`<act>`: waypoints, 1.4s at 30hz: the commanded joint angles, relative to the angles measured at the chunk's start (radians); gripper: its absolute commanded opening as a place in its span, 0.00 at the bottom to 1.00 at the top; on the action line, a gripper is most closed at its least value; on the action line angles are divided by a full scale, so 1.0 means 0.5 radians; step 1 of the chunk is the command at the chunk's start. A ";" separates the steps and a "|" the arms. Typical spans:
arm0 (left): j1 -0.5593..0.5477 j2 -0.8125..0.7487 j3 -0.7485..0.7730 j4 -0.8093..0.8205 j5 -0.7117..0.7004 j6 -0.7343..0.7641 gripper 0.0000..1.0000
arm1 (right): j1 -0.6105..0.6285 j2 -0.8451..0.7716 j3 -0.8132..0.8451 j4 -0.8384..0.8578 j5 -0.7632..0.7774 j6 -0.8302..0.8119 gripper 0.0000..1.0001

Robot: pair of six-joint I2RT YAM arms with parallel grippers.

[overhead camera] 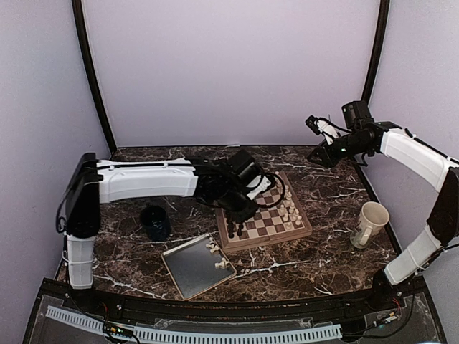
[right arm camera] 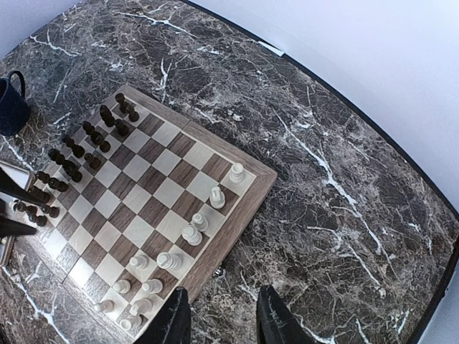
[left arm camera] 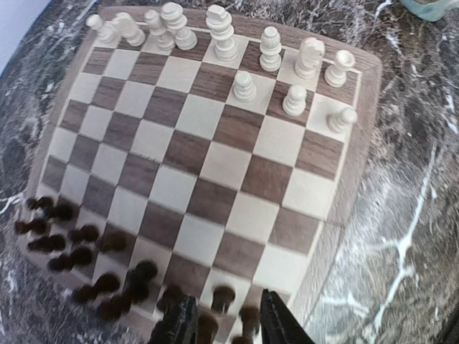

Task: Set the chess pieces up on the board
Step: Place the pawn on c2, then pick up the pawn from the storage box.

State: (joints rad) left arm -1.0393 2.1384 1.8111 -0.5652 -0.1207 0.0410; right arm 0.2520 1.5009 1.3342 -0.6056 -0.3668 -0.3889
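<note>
Chess pieces (left arm camera: pixel 244 86) stand partly ranked along two opposite edges of the board (left arm camera: pixel 237 215); several lie in the tray (overhead camera: pixel 188 269). Left claw (left arm camera: pixel 224 322), jaws parted and empty, hovers just above the dark pieces (left arm camera: pixel 79 254); a careless sweep could topple them. Right claw (right arm camera: pixel 219 319) hangs high, parted, empty.

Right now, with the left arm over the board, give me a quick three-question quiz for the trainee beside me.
1. True or false: all the cream-white chess pieces already stand on the board.
2. The left gripper hovers over: A) the dark pieces; B) the white back row; C) the grey tray.
3. What does the open right gripper hold?
Key: 1 false, some lie in the grey tray; 2 A; 3 nothing.
</note>
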 commanded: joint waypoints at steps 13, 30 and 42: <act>-0.023 -1.037 -1.524 0.386 0.500 0.011 0.33 | -0.018 -0.047 -0.032 0.055 -0.082 -0.019 0.33; -0.030 -0.677 -1.505 0.477 0.700 0.166 0.29 | -0.016 -0.057 -0.045 0.061 -0.085 -0.013 0.33; -0.054 -0.733 -1.629 0.390 0.650 0.183 0.17 | -0.016 -0.039 -0.035 0.055 -0.093 -0.009 0.33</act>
State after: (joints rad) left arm -1.0599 1.8019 1.0412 -0.3286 0.2054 0.1200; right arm 0.2481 1.4975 1.3216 -0.6010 -0.3977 -0.3916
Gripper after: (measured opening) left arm 0.211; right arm 0.335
